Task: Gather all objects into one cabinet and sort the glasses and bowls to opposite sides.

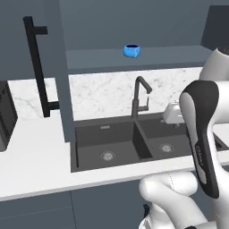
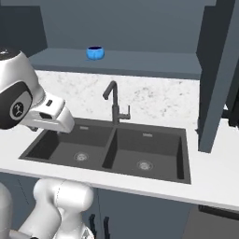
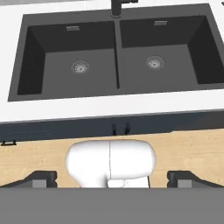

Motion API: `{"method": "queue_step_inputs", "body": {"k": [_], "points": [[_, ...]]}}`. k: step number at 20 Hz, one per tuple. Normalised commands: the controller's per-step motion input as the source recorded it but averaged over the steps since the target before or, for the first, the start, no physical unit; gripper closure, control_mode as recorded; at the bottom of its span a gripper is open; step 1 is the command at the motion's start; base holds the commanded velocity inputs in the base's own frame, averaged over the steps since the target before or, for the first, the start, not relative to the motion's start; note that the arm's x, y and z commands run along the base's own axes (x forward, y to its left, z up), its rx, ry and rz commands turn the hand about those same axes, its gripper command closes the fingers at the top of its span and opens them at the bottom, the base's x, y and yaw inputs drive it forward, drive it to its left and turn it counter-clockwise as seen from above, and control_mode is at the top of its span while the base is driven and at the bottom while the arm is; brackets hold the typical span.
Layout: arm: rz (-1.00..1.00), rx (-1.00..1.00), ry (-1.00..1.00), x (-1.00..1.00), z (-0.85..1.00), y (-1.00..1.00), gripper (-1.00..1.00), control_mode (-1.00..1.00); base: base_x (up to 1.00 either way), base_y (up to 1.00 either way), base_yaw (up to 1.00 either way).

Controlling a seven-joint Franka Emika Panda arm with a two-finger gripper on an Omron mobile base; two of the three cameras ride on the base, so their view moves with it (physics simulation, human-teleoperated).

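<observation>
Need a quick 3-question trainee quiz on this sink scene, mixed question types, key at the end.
1. True or false: the small blue bowl sits on the cabinet shelf above the sink.
2. Multiple choice: the gripper is A) shut on the bowl, B) open and holding nothing, C) shut on the faucet.
3. Fill in: the faucet stands behind the divider between the two ____ of the sink.

Key:
1. True.
2. B. In the hand view the fingertips stand wide apart above the floor in front of the counter, nothing between them.
3. Basins.
</observation>
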Motion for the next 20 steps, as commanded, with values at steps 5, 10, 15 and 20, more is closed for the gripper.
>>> {"method": "queue_step_inputs", "body": {"k": [5,10,15,20], "points": [[0.00,0.00,0.00,0.00,0.00,0.00,-1.00,1.00,0.35,-0.04,0.00],[-0.01,0.00,-0.39,-0.38,0.18,0.03,-1.00,-1.00,0.00,0.00,0.00],[0.00,0.02,-0.68,-0.25,0.74,0.11,-1.00,-1.00,0.00,0.00,0.00],[0.00,0.04,-0.39,0.07,0.94,0.00,-1.00,-1.00,0.00,0.00,0.00]]}}
